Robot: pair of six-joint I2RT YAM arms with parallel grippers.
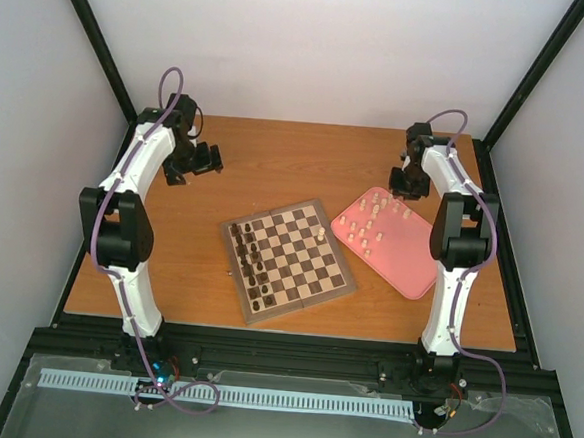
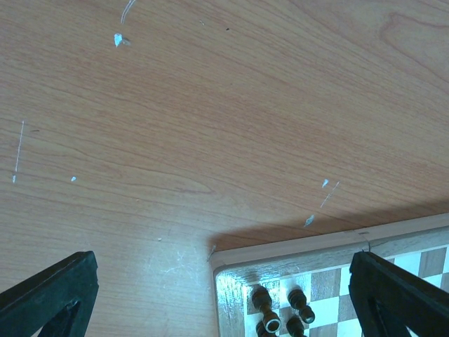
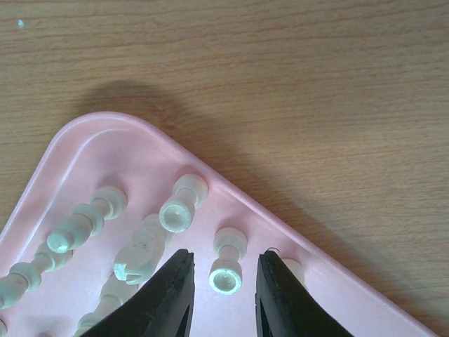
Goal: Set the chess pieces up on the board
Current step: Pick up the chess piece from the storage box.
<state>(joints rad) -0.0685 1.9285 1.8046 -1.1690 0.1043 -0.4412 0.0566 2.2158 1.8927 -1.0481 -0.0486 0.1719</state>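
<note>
Nearest to the top camera, the bases of the two arms are seen bolted on a black rail; beyond them the wooden table (image 1: 276, 158) is spread, and everything else is placed on it; the left arm (image 1: 121, 227) is bent up and reaches to the far left part of the table, while the right arm (image 1: 461, 241) is reaching to the far right; the board (image 1: 287, 261) is laid in the middle of the table, turned at a slant, and its corner is seen also in the left wrist view (image 2: 295, 256); the pink tray (image 1: 405, 257) is laid just beside the board on its right, apart from it; the left gripper (image 1: 208, 161) is held above bare wood beyond the board's far left corner, its fingers (image 2: 49, 288) spread wide with nothing between them; the right gripper (image 3: 226, 258) is lowered over the far corner of the tray, its jaws parted only narrowly; the dark brown pieces (image 1: 247, 261) are standing on the left side of the board; the chess pieces (image 1: 372, 220) are mostly gathered in the far end of the tray, all standing upright; one pale pawn (image 3: 226, 279) is found between the right jaws, with a small gap on each side, so it is not gripped.
</note>
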